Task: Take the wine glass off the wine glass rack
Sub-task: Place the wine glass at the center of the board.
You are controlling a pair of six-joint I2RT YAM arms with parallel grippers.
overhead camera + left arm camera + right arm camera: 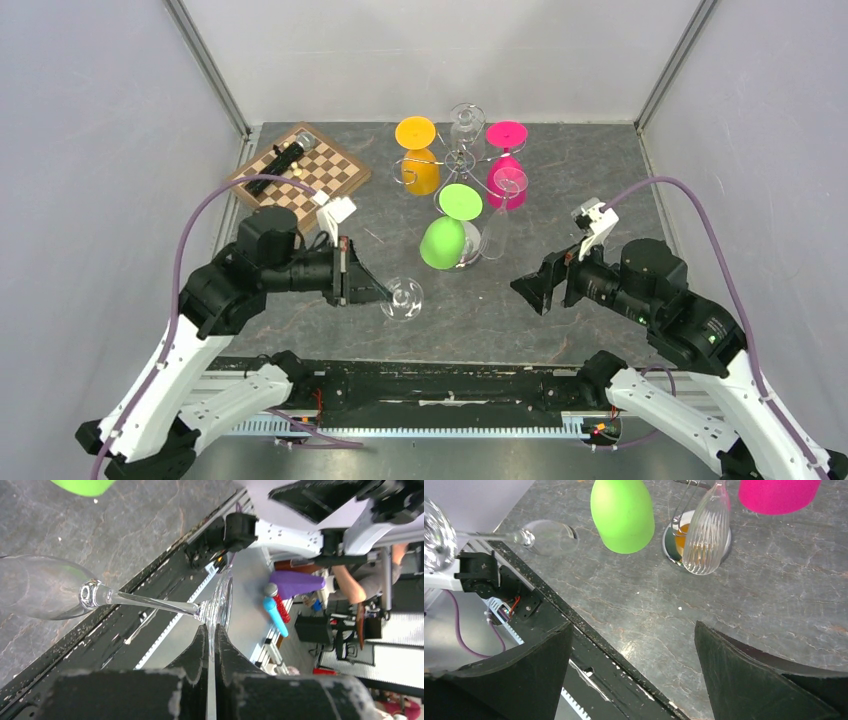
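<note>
My left gripper (pixel 378 291) (pixel 211 630) is shut on the round foot of a clear wine glass (pixel 403 299) (pixel 42 587). It holds the glass on its side, high over the table near the front edge; its bowl also shows in the right wrist view (pixel 549 536). The chrome wine glass rack (pixel 459 160) stands mid-table, its domed base (pixel 672 539) on the table. Green (pixel 443 240) (pixel 622 515), orange (pixel 420 170), pink (pixel 506 180) (pixel 779 492) and clear glasses hang on it. My right gripper (pixel 530 287) (pixel 633 627) is open and empty, right of the rack.
A chessboard (pixel 318 172) with a black cylinder (pixel 278 166) on it lies at the back left. A ribbed clear glass (pixel 707 532) hangs by the rack's base. The table's black front rail (pixel 589 640) runs just below both grippers. Grey walls enclose the table.
</note>
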